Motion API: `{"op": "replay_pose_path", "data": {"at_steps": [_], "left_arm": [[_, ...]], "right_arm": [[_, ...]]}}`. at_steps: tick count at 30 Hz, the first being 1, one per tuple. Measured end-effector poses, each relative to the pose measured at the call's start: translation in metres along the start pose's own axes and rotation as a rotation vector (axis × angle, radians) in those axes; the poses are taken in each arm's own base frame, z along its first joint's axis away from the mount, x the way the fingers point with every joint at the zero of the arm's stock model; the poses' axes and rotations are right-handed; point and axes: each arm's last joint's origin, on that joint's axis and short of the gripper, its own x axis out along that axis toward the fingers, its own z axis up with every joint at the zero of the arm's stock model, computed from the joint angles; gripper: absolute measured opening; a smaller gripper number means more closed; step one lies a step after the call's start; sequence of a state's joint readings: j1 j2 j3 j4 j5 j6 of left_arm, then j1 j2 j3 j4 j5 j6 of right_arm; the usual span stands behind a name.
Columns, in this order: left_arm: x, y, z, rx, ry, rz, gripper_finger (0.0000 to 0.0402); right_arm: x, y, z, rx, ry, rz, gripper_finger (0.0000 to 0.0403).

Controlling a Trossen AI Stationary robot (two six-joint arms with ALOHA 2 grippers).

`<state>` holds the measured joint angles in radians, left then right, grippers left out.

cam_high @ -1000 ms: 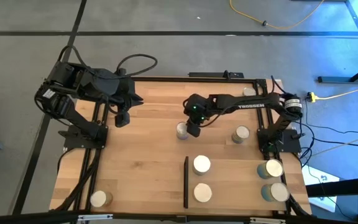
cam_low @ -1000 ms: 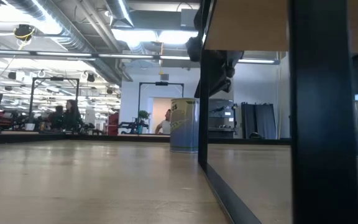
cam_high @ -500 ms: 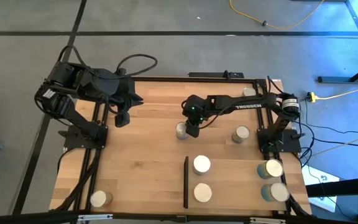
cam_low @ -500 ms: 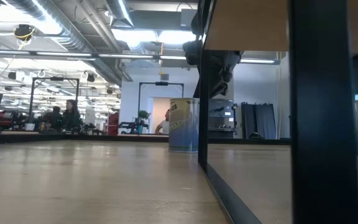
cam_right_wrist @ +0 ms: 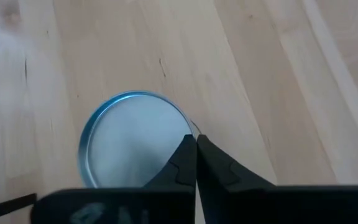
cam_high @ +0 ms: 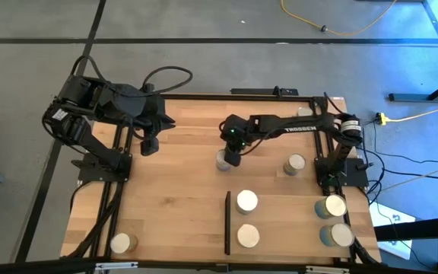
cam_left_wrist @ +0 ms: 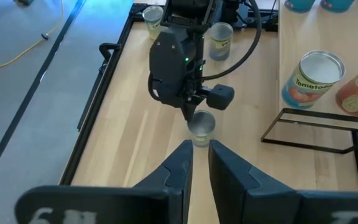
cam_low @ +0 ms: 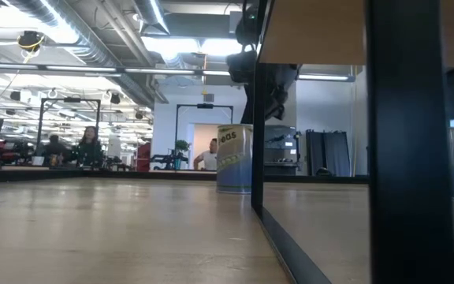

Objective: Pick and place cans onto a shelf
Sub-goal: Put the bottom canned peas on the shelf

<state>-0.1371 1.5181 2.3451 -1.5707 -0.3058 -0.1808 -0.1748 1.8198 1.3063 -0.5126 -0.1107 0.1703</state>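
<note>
the right gripper [cam_high: 231, 158] hangs over the middle of the table [cam_high: 173, 205], right above a can [cam_high: 223, 160] that stands upright on the bare wood. from the right wrist the can [cam_right_wrist: 135, 140] shows a pale round top with a thin bluish metal rim, and the gripper's two dark fingers [cam_right_wrist: 182, 163] are pressed together with no gap, their tips at the rim of the lid, holding nothing. the low view shows the same can [cam_low: 234, 158] with a greyish side and a green and yellow label (only a few letters can be read).

the shelf [cam_high: 280, 242] lies toward the near right of the table, its black bar [cam_high: 227, 222] on the edge facing the middle, with four white-topped cans [cam_high: 247, 201] on it. other cans stand apart: one by the right arm's base [cam_high: 294, 164], one in the near left corner [cam_high: 120, 243].

the left gripper [cam_high: 150, 144] waits over the far left of the table, fingers [cam_left_wrist: 178, 167] nearly closed, empty.
</note>
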Motion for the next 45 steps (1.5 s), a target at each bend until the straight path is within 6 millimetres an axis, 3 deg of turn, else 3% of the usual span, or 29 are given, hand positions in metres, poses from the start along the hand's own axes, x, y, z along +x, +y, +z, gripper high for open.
{"op": "replay_pose_path", "data": {"at_steps": [14, 25, 35, 40, 45], "left_arm": [[0.000, 0.000, 0.000, 0.000, 0.002, -0.010, 0.0044], [0.000, 0.000, 0.000, 0.000, 0.002, -0.011, 0.0044], [0.000, -0.001, 0.000, 0.008, 0.008, -0.043, 0.0044], [0.000, -0.002, 0.000, 0.009, 0.014, -0.079, 0.0044], [0.000, -0.003, -0.001, 0.009, 0.016, -0.090, 0.0044]], "right_arm": [[-0.047, 0.011, 0.034, -0.109, 0.051, -0.021, 0.0001], [-0.120, 0.036, 0.059, -0.208, 0.069, -0.082, 0.0000], [-0.191, 0.063, 0.058, -0.219, 0.069, -0.228, 0.0000], [-0.215, 0.073, 0.052, -0.188, 0.060, -0.302, 0.0000], [-0.234, 0.089, 0.048, -0.193, -0.012, -0.254, 0.0000]]}}
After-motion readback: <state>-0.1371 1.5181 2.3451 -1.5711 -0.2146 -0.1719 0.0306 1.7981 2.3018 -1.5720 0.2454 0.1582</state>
